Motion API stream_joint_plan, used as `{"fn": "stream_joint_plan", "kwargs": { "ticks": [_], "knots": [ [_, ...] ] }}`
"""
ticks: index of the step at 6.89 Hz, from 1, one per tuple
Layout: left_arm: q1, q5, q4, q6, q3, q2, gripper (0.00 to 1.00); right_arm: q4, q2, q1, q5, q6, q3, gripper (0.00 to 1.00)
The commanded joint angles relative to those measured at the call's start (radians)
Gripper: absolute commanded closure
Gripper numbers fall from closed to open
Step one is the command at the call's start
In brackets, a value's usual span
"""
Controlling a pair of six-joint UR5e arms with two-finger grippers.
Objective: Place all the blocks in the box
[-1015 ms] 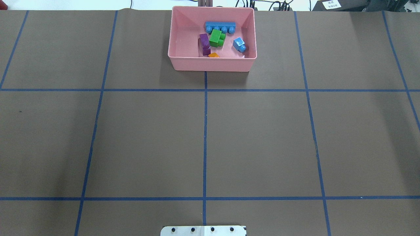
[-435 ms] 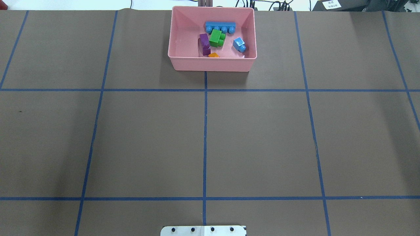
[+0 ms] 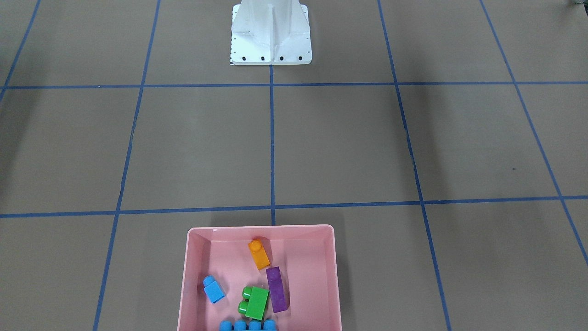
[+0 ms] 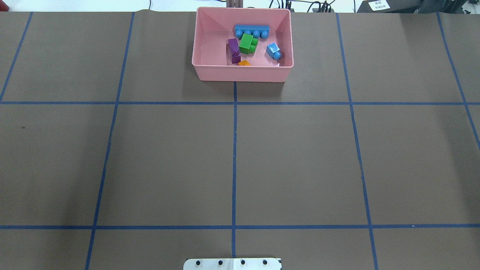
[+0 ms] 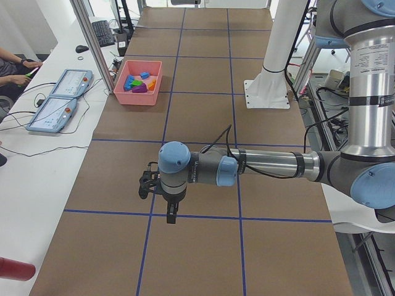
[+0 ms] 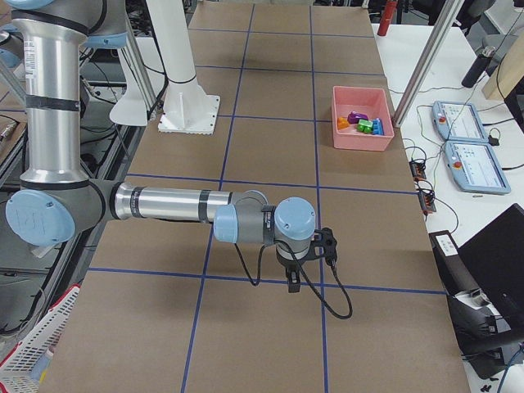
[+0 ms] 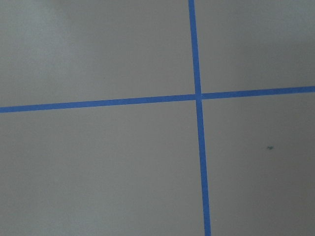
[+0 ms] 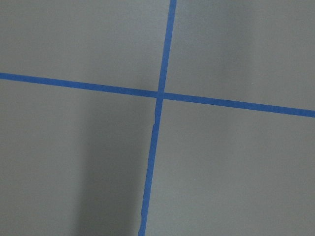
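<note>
Brown paper-covered table point(image 4: 300, 157), ruled into squares by blue tape point(image 4: 234, 150); white robot base point(image 3: 271, 37) at the robot's edge. Pink box point(image 4: 204, 56) at the far middle, opposite the base, standing across the centre tape line.

Inside the box, all on its floor:
- long blue block point(image 4: 252, 30) along the far wall
- green block point(image 4: 247, 44) just in front of it, close beside the purple block point(image 4: 234, 50) on its left in the overhead view
- small blue block point(image 4: 273, 50) apart, toward the right wall
- orange block point(image 4: 244, 63) against the near wall, half hidden by the rim from overhead, plain in the front-facing view

Left gripper point(image 5: 170, 216) and right gripper point(image 6: 293, 282) pointing straight down above the paper toward the two ends of the table, well apart from the box. Shown only by the side cameras, so impossible to tell whether the jaws stand wide or narrow. Wrist views: tape crossings and bare paper only.

Judgement: task apparently complete, five of five within the walls. For a clean finish:
- Count the blocks in both top views, the orange one especially, before calling it done.
- Keep both arms out toward the ends and raised.
- Avoid any sweep across the far middle, a light tray of this kind being probably easy to shove at a nudge
</note>
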Motion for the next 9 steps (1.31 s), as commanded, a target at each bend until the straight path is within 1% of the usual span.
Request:
{"fn": "stream_joint_plan", "kwargs": {
  "ticks": [1, 2, 3, 4, 9],
  "knots": [
    [0.004, 0.001, -0.003, -0.033, -0.003, -0.003, 0.0, 0.016, 0.007, 0.0, 0.003, 0.018, -0.001, 0.0],
    [0.004, 0.004, -0.003, -0.034, -0.003, -0.006, 0.0, 0.014, 0.012, 0.0, 0.004, 0.022, 0.026, 0.0],
    [0.005, 0.004, -0.002, -0.035, 0.0, -0.005, 0.0, 0.002, 0.012, 0.0, 0.007, 0.028, 0.081, 0.0],
    [0.005, 0.001, 0.0, -0.035, -0.001, -0.003, 0.0, -0.001, 0.007, 0.001, 0.01, 0.069, 0.096, 0.0],
    [0.005, 0.006, -0.002, -0.035, -0.003, -0.006, 0.0, 0.002, -0.016, 0.001, 0.014, 0.072, 0.079, 0.0]
  ]
}}
